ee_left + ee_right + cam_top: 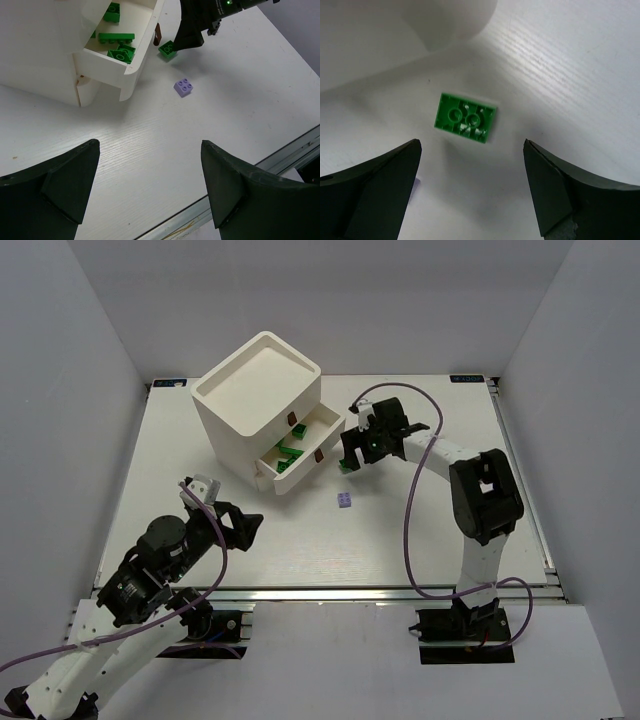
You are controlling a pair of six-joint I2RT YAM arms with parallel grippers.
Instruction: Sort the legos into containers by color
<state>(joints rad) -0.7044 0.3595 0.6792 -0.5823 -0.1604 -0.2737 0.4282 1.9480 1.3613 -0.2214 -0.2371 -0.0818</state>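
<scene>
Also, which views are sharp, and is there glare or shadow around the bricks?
Right wrist view: the green brick is sharp, with small white glare spots on it; the right fingers near the lens are dark and slightly blurred. Left wrist view: the purple brick is sharp; a soft shadow spreads below the open drawer. Top view: even light, only faint shadows.

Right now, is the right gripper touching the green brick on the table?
Apart. The right wrist view shows the green brick lying between the open fingers of the right gripper, with bare table on both sides.
</scene>
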